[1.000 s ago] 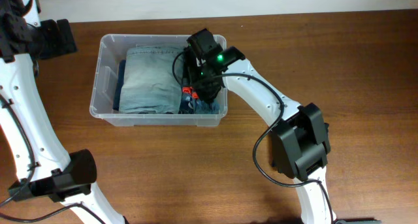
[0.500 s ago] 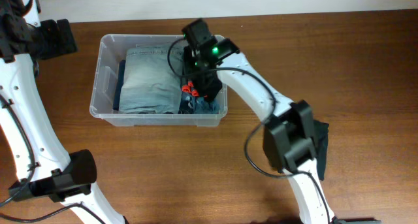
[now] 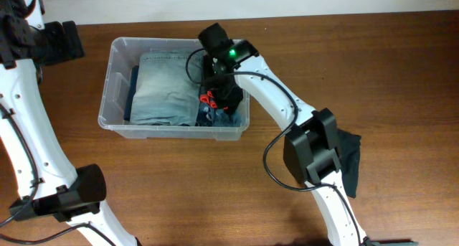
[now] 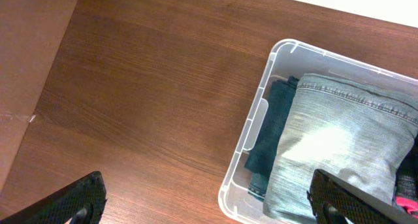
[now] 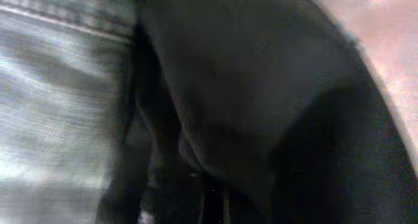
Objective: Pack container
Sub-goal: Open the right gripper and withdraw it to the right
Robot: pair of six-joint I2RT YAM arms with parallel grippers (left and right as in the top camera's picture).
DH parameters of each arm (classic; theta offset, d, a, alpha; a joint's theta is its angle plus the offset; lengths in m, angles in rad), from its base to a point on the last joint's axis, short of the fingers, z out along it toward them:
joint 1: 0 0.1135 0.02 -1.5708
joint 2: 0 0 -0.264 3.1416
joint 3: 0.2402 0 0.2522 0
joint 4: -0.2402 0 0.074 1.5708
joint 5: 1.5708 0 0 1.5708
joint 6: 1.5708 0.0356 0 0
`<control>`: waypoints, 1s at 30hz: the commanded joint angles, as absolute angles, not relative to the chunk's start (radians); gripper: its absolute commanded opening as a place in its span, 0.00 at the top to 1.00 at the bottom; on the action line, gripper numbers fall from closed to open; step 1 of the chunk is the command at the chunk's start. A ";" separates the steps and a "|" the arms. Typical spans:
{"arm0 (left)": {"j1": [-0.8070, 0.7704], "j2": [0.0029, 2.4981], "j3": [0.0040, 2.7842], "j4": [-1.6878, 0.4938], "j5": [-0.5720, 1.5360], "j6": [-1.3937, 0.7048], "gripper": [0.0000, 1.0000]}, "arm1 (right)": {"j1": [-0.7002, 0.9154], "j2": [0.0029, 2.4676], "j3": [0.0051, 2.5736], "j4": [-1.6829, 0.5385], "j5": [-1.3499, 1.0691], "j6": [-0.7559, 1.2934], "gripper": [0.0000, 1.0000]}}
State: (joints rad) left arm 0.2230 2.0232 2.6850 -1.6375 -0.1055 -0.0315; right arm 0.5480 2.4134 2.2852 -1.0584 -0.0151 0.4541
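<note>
- container [image 3: 115, 81] sits on the tabletop [image 3: 401, 74], open top up; the right claw [image 3: 215, 102] is down inside it at one short end, and the left claw [image 4: 206, 185] hangs off beyond the opposite short end.
- its long axis runs from the right claw's end straight across toward the left claw's side, with the short walls closing each end.
- packed so far: folded light jeans [image 3: 165, 88] fill the middle, just beside the right claw; a dark blue garment [image 4: 271, 145] stands on the side of the jeans away from that claw; a dark garment [image 3: 231, 102] is bunched under and around it.
- right claw is pressed together and buried in the dark garment; the wrist view is mostly blurred dark cloth, so i cannot tell if a fold is pinched.
- left claw is spread wide and holds nothing.
- what looks like another dark cloth [image 3: 350, 156] lies on the tabletop, well to the right of the right claw by that arm's base; i judge the packing mostly done, with that piece left.
</note>
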 commanded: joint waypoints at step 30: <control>0.224 2.001 2.700 -1.637 -0.110 -0.041 0.00 | -0.538 2.073 1.780 -1.499 -0.477 -0.077 0.02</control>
State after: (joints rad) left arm 0.2230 2.0232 2.6850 -1.6379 -0.1059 -0.0315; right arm -0.5102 2.0808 1.8988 -1.4990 -0.3195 0.0193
